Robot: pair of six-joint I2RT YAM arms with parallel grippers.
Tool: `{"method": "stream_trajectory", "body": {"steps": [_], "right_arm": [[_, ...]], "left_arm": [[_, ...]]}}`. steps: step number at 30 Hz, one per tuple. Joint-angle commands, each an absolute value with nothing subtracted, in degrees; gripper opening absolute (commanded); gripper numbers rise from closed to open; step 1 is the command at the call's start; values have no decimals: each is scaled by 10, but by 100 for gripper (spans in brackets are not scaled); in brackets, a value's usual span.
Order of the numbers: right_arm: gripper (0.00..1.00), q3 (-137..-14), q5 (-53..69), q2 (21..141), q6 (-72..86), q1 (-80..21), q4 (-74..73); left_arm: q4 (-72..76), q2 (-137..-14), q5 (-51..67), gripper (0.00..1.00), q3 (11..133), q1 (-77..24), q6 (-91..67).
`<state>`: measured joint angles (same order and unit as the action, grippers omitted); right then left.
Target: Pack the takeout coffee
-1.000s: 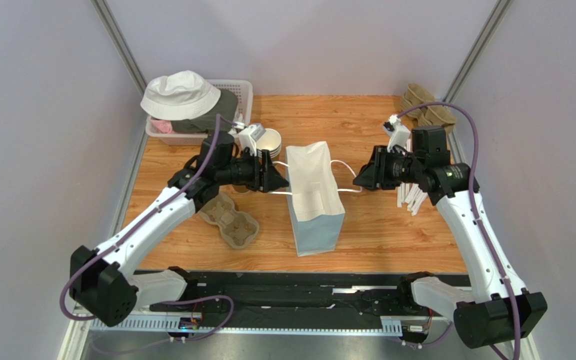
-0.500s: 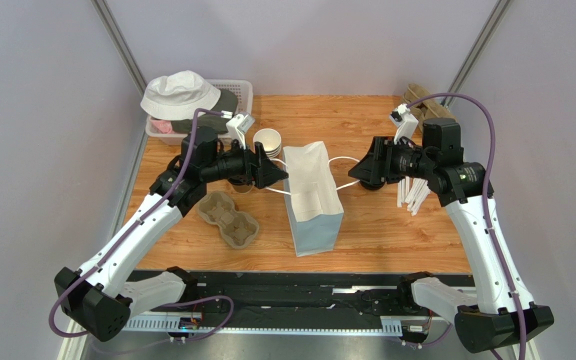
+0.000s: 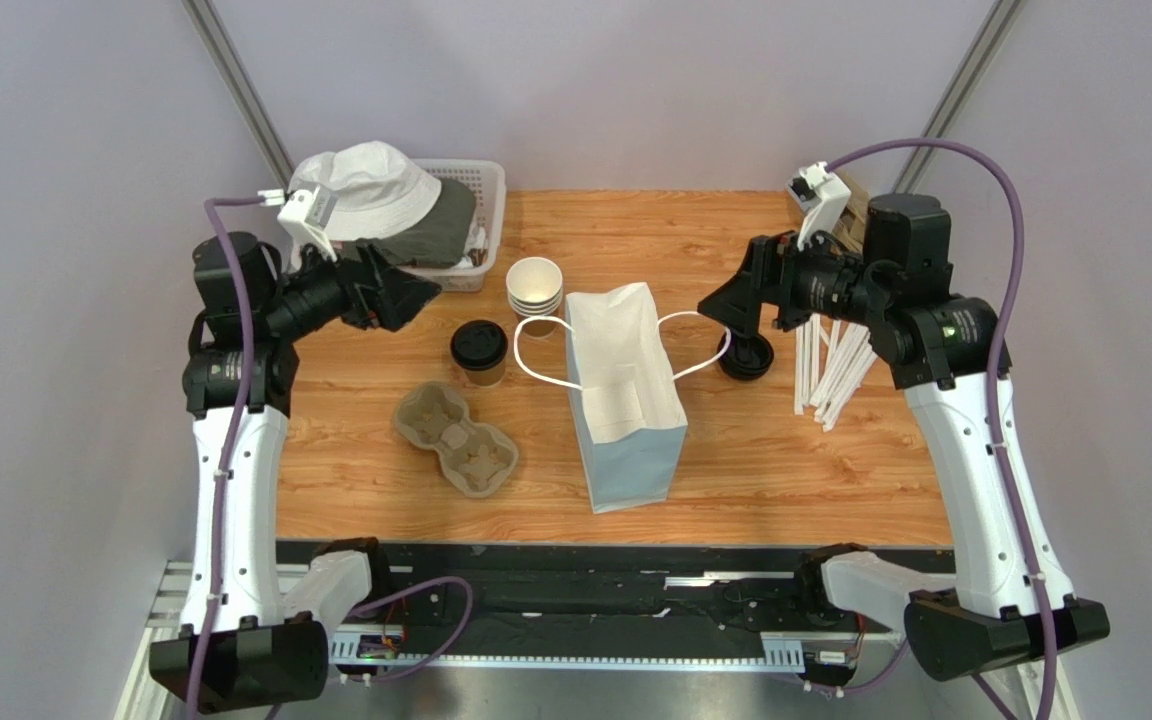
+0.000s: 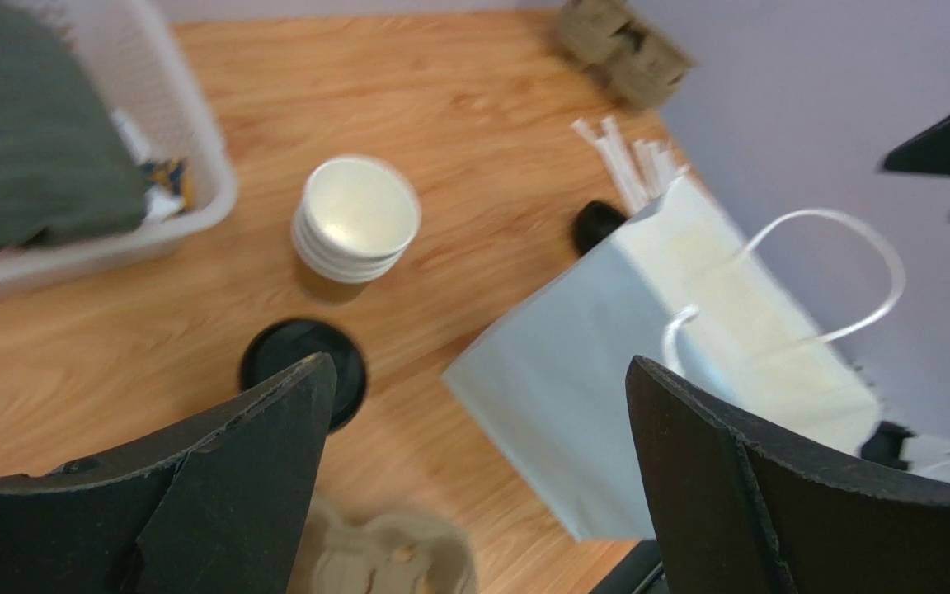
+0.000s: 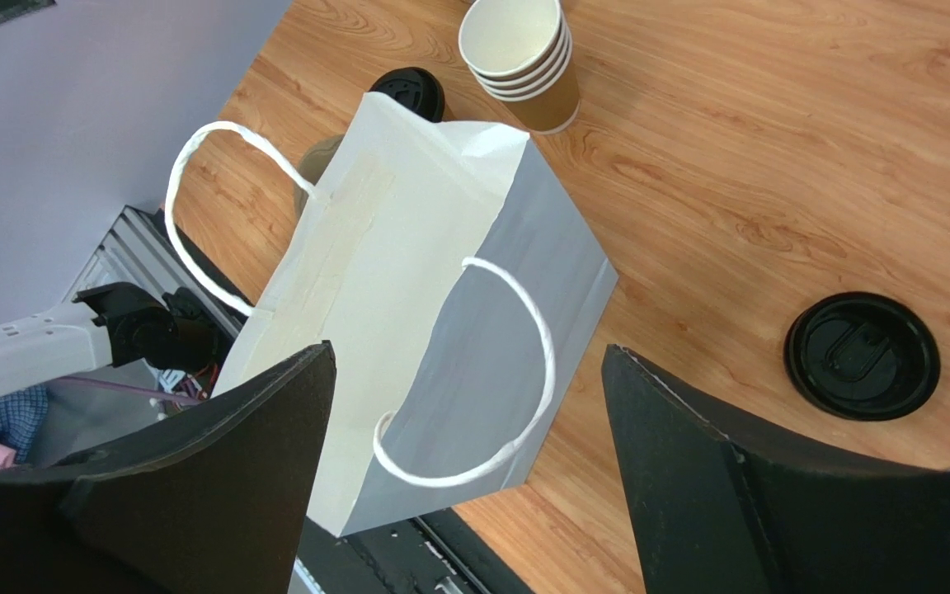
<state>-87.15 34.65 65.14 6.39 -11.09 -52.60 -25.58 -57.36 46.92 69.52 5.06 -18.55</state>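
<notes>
The takeout coffee [image 3: 479,350], a brown cup under a black lid, stands on the wood left of the upright white paper bag [image 3: 624,398]. My left gripper [image 3: 420,296] hangs open beside the basket, up and left of the cup. In the left wrist view the lid [image 4: 300,368] peeks out past my left finger and the gripper [image 4: 474,483] holds nothing. My right gripper [image 3: 717,311] hovers open right of the bag's handle. The right wrist view shows the bag [image 5: 431,297] below the open gripper [image 5: 468,483], with the coffee [image 5: 408,93] behind the bag.
A stack of lidless cups [image 3: 534,285] stands behind the coffee. A cardboard cup carrier [image 3: 456,438] lies in front of it. A loose black lid [image 3: 748,356] and white sticks [image 3: 830,368] lie right of the bag. A basket [image 3: 485,188] with a white hat sits back left.
Both grippers opened and let go of the bag's handles. The left arm swung back and left toward the basket. The right arm rose.
</notes>
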Motion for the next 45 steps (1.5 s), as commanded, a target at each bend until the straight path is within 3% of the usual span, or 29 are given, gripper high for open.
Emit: {"method": "stream_trajectory", "body": {"steps": [1,5,15,28,33,45], "right_arm": [[84,-918,361,692,3,-109,-497],[84,-954,359,740,-33,-109,-504],[86,-985,375,795,-39,-110,-533],[93,-973,312,798,36,-109,-549],[98,-984,366,800,-19,-108,-555],[100,-1026,451,838,-108,-109,-530]], "left_arm": [[-485,-596,453,96,702,102,34],[-578,-620,483,96,683,169,163],[-579,-779,408,88,664,179,415],[-576,-1015,424,72,742,181,468],[-585,-1044,438,70,744,177,491],[-575,-1062,449,61,700,143,512]]}}
